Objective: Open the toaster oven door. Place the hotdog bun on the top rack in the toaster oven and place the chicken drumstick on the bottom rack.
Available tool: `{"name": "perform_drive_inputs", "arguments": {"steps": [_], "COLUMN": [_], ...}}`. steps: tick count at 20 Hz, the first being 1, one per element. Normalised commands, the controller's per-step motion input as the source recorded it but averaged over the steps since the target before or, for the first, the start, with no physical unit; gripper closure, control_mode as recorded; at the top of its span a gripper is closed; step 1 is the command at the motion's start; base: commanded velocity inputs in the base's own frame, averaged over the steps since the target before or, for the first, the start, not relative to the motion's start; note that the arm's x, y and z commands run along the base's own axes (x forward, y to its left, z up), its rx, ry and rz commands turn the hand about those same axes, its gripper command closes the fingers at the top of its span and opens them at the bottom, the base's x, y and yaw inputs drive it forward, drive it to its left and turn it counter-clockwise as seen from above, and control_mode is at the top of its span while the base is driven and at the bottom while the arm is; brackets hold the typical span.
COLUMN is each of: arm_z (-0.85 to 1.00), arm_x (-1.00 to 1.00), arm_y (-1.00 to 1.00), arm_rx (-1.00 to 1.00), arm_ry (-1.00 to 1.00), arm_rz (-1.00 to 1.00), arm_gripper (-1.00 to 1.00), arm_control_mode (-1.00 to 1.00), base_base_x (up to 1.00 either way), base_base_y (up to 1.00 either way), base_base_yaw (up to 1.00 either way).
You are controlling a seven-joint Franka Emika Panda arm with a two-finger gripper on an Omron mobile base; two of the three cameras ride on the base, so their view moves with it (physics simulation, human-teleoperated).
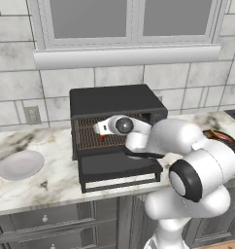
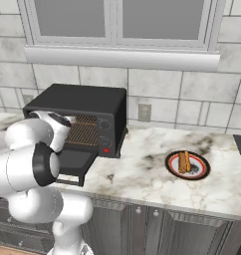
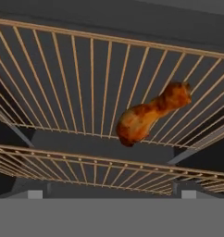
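A: Toaster oven door (image 1: 120, 168) status?
B: Down flat. Drumstick (image 3: 151, 115) lies on lower of 2 racks (image 3: 63, 83) inside toaster oven (image 2: 87, 107). Bun (image 2: 184, 162) on plate (image 2: 202, 172), well right of oven. Gripper (image 1: 101, 130) at cavity mouth, jaws spread, empty.

A home kitchen — rendered, not real. A marbled stone counter (image 2: 157, 174) runs along a wall of pale square tiles (image 2: 157, 84) under a white-framed window (image 2: 117, 25), with grey drawers and cabinet doors (image 2: 157, 229) below its front edge. A black toaster oven (image 2: 85, 117) stands toward the counter's back edge beside a wall outlet (image 2: 144, 112) — with a white bowl (image 1: 21, 164) and a plate (image 2: 187, 165) set out too.
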Motion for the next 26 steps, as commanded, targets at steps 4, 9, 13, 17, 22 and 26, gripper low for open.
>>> {"name": "perform_drive_inputs", "arguments": {"steps": [4,9,13,17,22,26], "arm_z": [-0.32,-0.28,0.09,0.35,0.18,0.02], "arm_x": [0.18,-0.06,0.0,0.0,0.0,0.0], "arm_y": [-0.02,0.0,0.06,0.03,0.01,0.06], "arm_rx": [0.0,0.0,0.0,0.0,0.0,0.0], "arm_ry": [0.09,0.22,0.06,-0.09,-0.12,-0.13], "arm_rz": [0.0,0.0,0.0,0.0,0.0,0.0], "arm_gripper": [-1.0,-1.0,-1.0,-1.0,-1.0,-1.0], "arm_control_mode": [-1.0,-1.0,-1.0,-1.0,-1.0,-1.0], "base_base_x": [0.0,0.0,0.0,0.0,0.0,0.0], "base_base_y": [0.0,0.0,0.0,0.0,0.0,0.0], "base_base_yaw": [0.0,0.0,0.0,0.0,0.0,0.0]}}
